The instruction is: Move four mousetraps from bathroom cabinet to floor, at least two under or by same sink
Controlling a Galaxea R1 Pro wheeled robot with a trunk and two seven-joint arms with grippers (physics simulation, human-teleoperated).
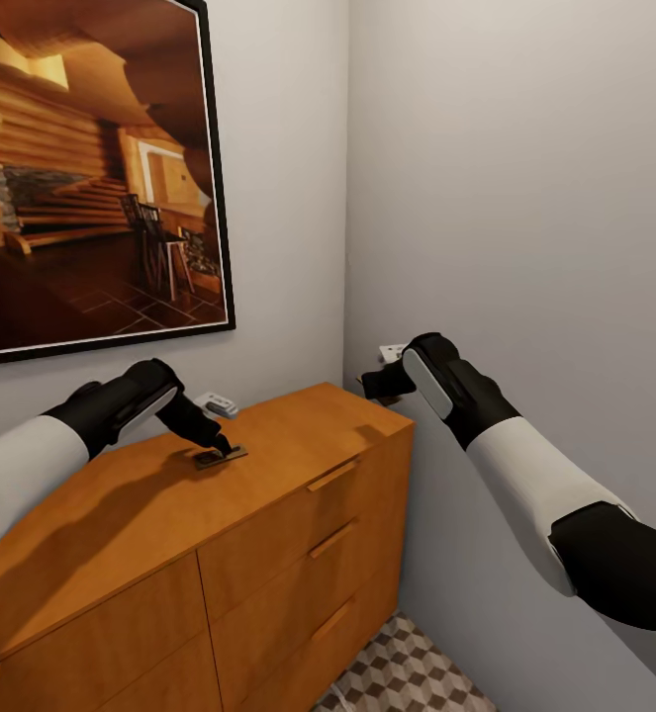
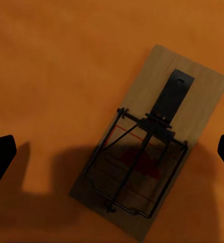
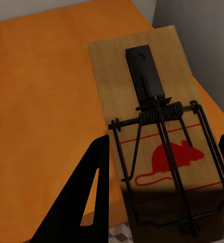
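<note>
Gleaming cabinet (image 1: 120,514) top, left claw (image 1: 231,450) spread above mousetrap (image 2: 152,142), right claw (image 3: 162,202) gripping another.

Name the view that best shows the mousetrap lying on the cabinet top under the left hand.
The left wrist view: the mousetrap appears large, flat on the cabinet top, between the left hand's spread fingertips. The head view shows it small, under that hand. The right wrist view shows another trap.

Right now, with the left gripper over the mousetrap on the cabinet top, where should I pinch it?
Come straight down and pinch the mousetrap across its long wooden edges. It lies flat on the cabinet, skewed between the left gripper fingers, so rotate the wrist first, probably. Avoid the spring wire.
</note>
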